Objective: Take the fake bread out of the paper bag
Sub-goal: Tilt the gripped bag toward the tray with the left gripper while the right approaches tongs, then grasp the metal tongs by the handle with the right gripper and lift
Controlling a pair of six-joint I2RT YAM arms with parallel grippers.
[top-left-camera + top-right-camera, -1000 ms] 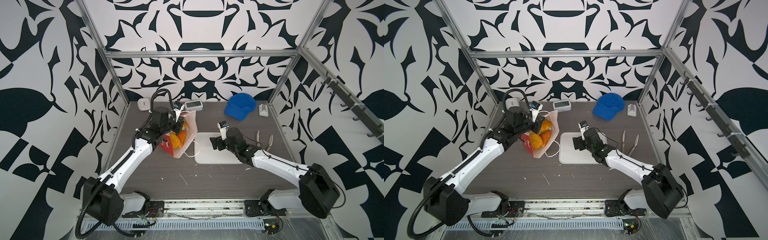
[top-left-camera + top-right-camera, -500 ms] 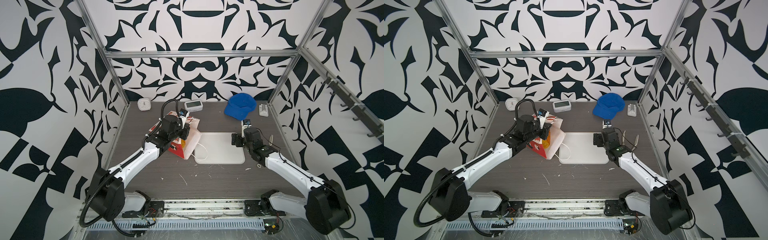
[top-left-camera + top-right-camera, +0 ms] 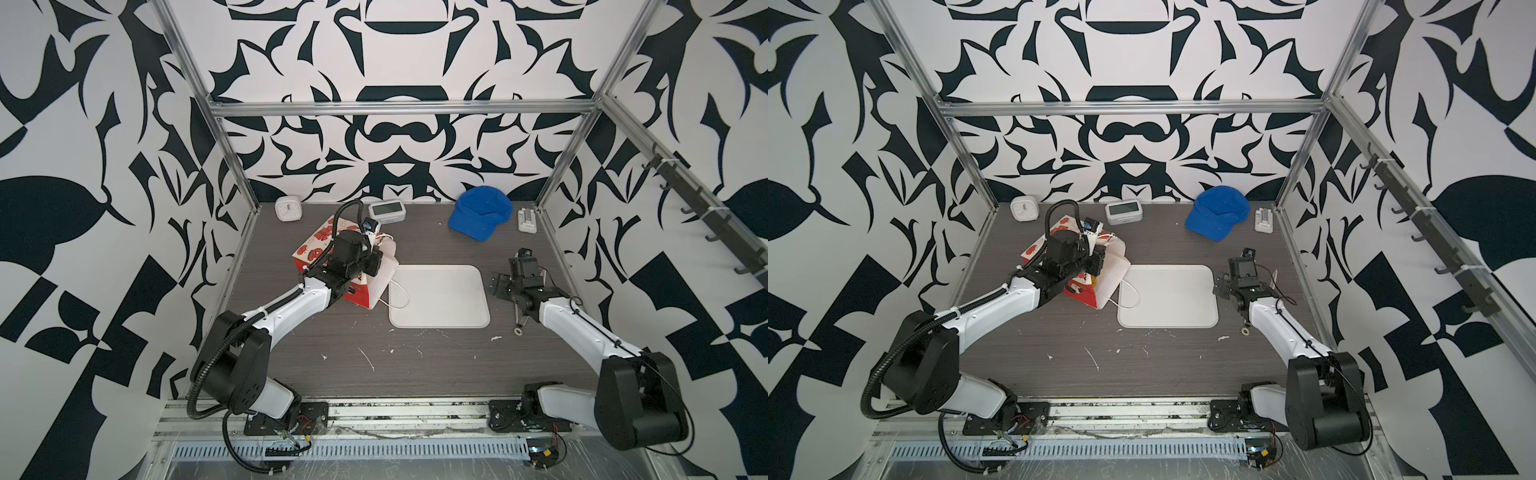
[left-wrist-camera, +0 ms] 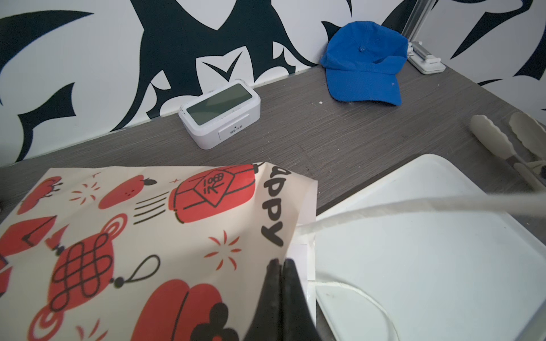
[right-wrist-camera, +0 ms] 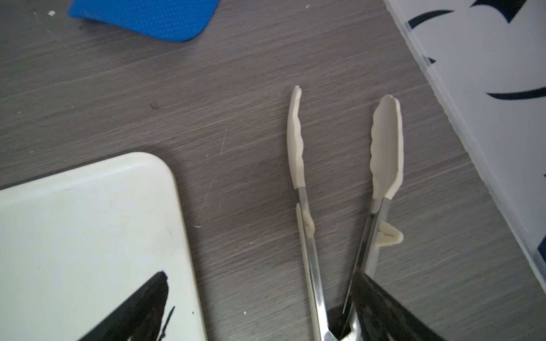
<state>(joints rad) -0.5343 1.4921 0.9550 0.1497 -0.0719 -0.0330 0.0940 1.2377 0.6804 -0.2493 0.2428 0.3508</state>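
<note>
Two arms work your grey wood-grain table (image 3: 436, 365), with black-and-white patterned walls (image 3: 395, 137) all round. A white tray (image 3: 440, 297) sits mid-table, with the cap (image 3: 480, 212) at its 1 o'clock, the clock (image 3: 387, 209) at 11 and the tongs (image 5: 295, 141) at 3. The bag (image 4: 147, 236) lies on its side at the tray's 9 o'clock, mouth toward the tray, one cord handle (image 3: 401, 297) draped onto it. Your left gripper (image 4: 279, 265) is pinched tight on the bag's rim by the mouth. Your right gripper (image 5: 260, 276) is spread wide over the tongs, whose arms run between its fingers, ungripped. You can't make out the bread in any view.
</note>
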